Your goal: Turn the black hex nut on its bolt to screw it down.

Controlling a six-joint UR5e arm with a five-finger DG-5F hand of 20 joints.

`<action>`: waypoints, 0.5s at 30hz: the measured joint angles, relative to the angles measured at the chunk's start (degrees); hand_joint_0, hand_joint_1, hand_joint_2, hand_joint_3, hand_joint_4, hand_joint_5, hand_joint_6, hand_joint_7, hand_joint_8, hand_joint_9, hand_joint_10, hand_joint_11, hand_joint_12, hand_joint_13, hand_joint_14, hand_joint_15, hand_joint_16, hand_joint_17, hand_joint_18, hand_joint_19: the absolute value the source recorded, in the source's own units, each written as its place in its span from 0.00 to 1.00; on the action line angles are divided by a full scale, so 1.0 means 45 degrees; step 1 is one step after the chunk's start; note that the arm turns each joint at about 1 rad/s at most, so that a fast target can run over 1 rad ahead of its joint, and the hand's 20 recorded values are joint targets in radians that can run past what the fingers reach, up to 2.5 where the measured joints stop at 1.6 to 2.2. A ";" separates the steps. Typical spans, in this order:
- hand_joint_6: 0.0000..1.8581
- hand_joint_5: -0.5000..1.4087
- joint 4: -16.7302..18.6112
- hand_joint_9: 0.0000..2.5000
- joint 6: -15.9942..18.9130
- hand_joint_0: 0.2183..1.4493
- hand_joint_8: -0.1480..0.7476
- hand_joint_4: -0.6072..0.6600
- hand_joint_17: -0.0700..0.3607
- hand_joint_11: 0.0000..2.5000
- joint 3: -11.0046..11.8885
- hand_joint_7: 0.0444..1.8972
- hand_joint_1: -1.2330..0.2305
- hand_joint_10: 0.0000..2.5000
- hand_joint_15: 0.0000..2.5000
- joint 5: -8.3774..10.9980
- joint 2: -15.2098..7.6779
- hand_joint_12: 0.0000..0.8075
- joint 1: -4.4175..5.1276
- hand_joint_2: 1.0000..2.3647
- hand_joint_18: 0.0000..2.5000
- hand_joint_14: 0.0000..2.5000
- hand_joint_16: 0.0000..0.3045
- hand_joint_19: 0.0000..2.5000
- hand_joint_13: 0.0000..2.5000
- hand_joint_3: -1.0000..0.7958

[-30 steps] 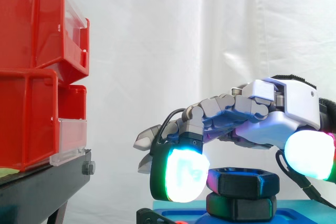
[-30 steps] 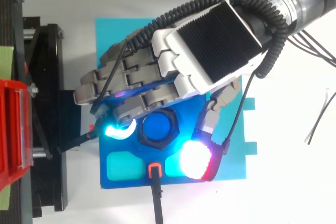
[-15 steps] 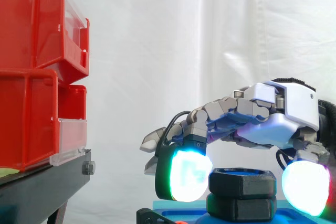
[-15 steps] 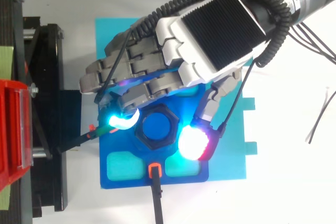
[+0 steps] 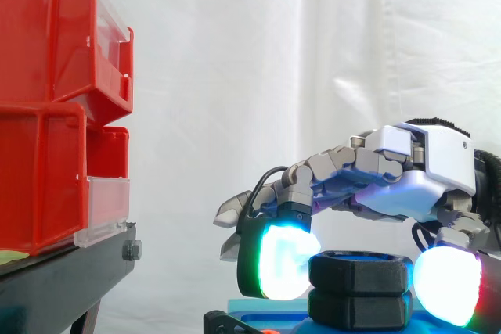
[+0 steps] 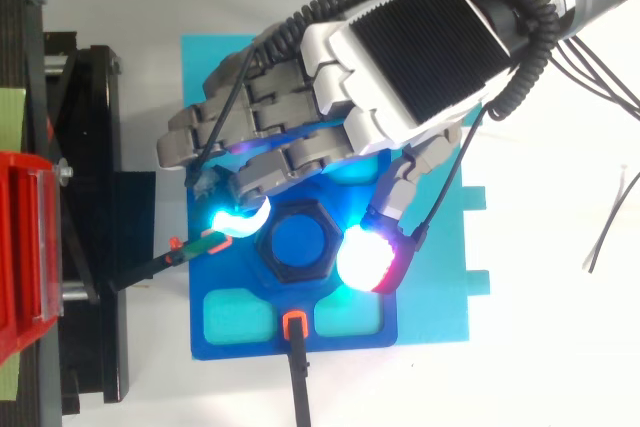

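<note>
White curtain (image 5: 235,76) behind, white tabletop (image 6: 560,347) below.

Hand (image 6: 400,57): palm-down over the work, fingers curled. One cyan-glowing fingertip (image 6: 238,222) sits against the upper-left side of the black hex nut (image 5: 360,273). The white-red thumb pad (image 6: 368,257) sits against its right side. Reads as a pinch across the nut. The other fingers arch above it and seem apart from it.

Nut: on the blue bolt (image 6: 300,247), whose flat top shows through its middle. Directly under it is a second black hex piece (image 5: 356,308), very close or touching. Both stand on a blue base (image 6: 250,350), which lies on a cyan mat (image 6: 205,67).

Further left: red bins (image 5: 47,37) on a black stand (image 5: 63,279), well apart from the work.

Risks, as judged:
- Rounded pads on only two sides may slip round the corners, so the hand turns and the nut does not.
- If the nut is already seated on the lower piece, more torque could drag the base across the mat.

Hard to make out:
- The threads are hidden.
- Any gap between the two hex pieces cannot be told.
- The palm covers the rear of the base.
- The thumb pad is cut off at the side view's right edge.
</note>
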 measured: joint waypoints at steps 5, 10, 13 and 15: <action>0.33 0.15 0.0004 0.14 0.0000 0.15 0.55 0.78 0.49 0.13 0.0000 0.47 0.37 0.00 0.08 -0.0087 0.0002 0.53 -0.0067 0.00 0.28 0.00 0.21 0.15 0.23 0.28; 0.34 0.15 0.0017 0.14 0.0000 0.16 0.54 0.77 0.49 0.13 0.0000 0.46 0.37 0.00 0.08 -0.0128 0.0001 0.52 -0.0121 0.00 0.28 0.00 0.21 0.15 0.23 0.28; 0.35 0.15 0.0019 0.14 0.0000 0.16 0.54 0.77 0.49 0.13 0.0000 0.45 0.36 0.00 0.08 -0.0133 0.0002 0.52 -0.0149 0.00 0.28 0.00 0.20 0.15 0.23 0.28; 0.36 0.15 0.0019 0.14 0.0000 0.16 0.54 0.77 0.48 0.14 0.0000 0.44 0.36 0.00 0.09 -0.0135 0.0002 0.52 -0.0164 0.00 0.28 0.00 0.20 0.15 0.23 0.28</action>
